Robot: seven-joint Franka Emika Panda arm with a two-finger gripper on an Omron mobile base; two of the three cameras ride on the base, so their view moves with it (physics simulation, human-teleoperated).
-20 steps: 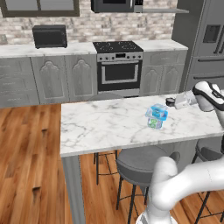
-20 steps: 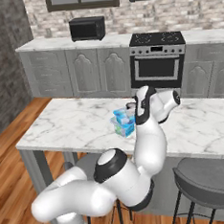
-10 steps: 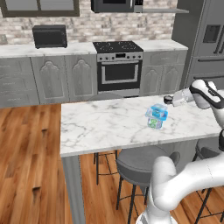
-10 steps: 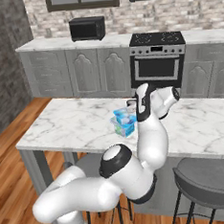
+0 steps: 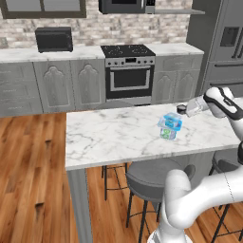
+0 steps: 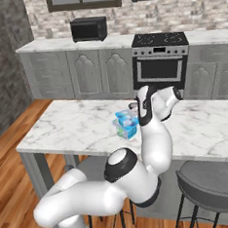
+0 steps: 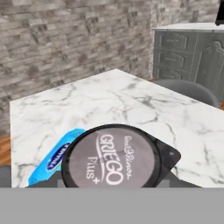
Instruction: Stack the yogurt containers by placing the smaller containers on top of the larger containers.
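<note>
With the small blue tub [image 5: 171,120] seemingly atop the green-labelled tub [image 5: 167,134] towards the worktop's [image 5: 109,137] right edge, we'd next ease the gripper [image 5: 182,109], which holds the dark-lidded tub, clear.

- The left base view is looking forward and down from behind the arm, over the marble island [image 5: 118,135] toward the oven [image 5: 129,78].
- The right base view is facing the same island [image 6: 68,132] and oven [image 6: 160,65] from the other side.
- The hand view is sitting very near a dark foil lid [image 7: 114,159], low over the marble.
</note>
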